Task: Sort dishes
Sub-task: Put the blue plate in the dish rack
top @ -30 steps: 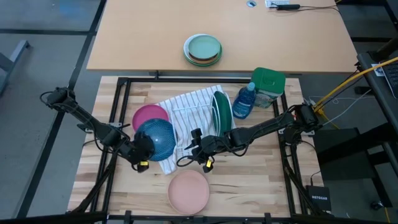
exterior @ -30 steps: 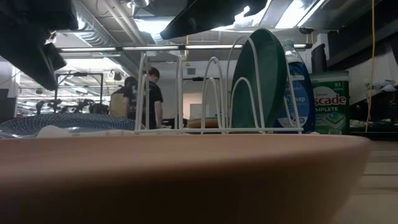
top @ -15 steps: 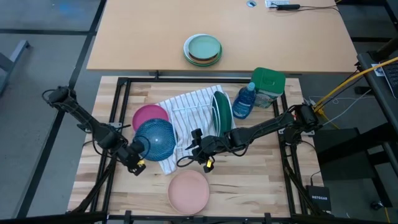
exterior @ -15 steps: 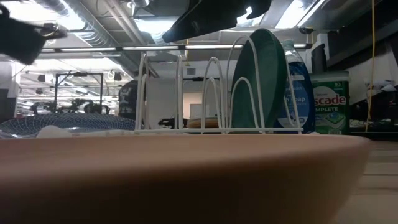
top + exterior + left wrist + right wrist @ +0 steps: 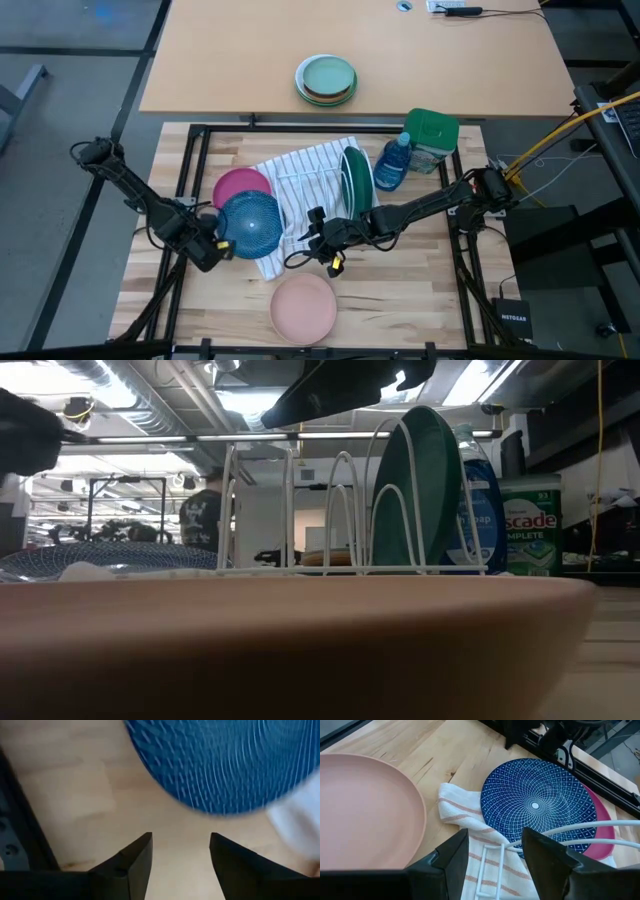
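The blue bowl (image 5: pixel 250 222) lies partly on the magenta plate (image 5: pixel 238 184) and partly on the striped towel (image 5: pixel 290 200). My left gripper (image 5: pixel 218 245) stands open just left of the bowl (image 5: pixel 220 765), with bare wood between its fingers. The dark green plate (image 5: pixel 357 180) stands on edge in the white rack (image 5: pixel 310 185). The salmon-pink plate (image 5: pixel 304 308) lies flat near the front edge. My right gripper (image 5: pixel 305 240) hovers open over the towel's near edge, between the bowl (image 5: pixel 537 805) and the pink plate (image 5: pixel 365 810).
A blue soap bottle (image 5: pixel 393 163) and a green detergent tub (image 5: pixel 432 138) stand right of the rack. A stack of mint-green plates (image 5: pixel 326 80) sits on the far table. Bare wood lies at the near left and near right. A person (image 5: pixel 205 515) stands in the room behind.
My left gripper has come off the blue bowl's near-left rim and drawn back toward the table's left edge. The bowl has stayed where it was. My right gripper has kept still.
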You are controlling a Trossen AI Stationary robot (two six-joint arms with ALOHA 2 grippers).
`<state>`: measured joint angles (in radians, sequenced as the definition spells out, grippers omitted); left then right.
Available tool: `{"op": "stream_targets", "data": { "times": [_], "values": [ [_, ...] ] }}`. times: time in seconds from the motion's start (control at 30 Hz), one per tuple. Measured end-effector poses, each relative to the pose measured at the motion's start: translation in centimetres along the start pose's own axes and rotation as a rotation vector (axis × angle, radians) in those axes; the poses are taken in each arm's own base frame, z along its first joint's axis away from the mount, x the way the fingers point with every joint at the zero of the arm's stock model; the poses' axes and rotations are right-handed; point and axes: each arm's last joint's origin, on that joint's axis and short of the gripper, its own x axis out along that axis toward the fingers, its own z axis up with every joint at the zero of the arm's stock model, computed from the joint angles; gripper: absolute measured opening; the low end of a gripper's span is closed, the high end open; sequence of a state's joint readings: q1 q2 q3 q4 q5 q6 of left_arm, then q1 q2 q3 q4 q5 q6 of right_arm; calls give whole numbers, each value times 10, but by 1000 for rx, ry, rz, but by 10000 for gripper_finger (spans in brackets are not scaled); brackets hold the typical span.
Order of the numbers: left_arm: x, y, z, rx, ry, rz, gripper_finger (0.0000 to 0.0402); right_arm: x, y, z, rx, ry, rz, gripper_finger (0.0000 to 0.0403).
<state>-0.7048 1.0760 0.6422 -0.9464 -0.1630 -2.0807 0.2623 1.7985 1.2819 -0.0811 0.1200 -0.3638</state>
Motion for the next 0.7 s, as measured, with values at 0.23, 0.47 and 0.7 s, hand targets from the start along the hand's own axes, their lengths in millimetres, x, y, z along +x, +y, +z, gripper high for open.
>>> {"op": "stream_targets", "data": {
  "times": [0.23,0.47,0.7],
  "values": [
    [12,11,7,-166,-108,19,185,0,0,0,0,0,0,186],
    [37,19,10,-202,-183,-92,184,0,0,0,0,0,1,186],
    [51,29,16,-189,-267,-141,184,0,0,0,0,-1,1,186]
  ]
}}
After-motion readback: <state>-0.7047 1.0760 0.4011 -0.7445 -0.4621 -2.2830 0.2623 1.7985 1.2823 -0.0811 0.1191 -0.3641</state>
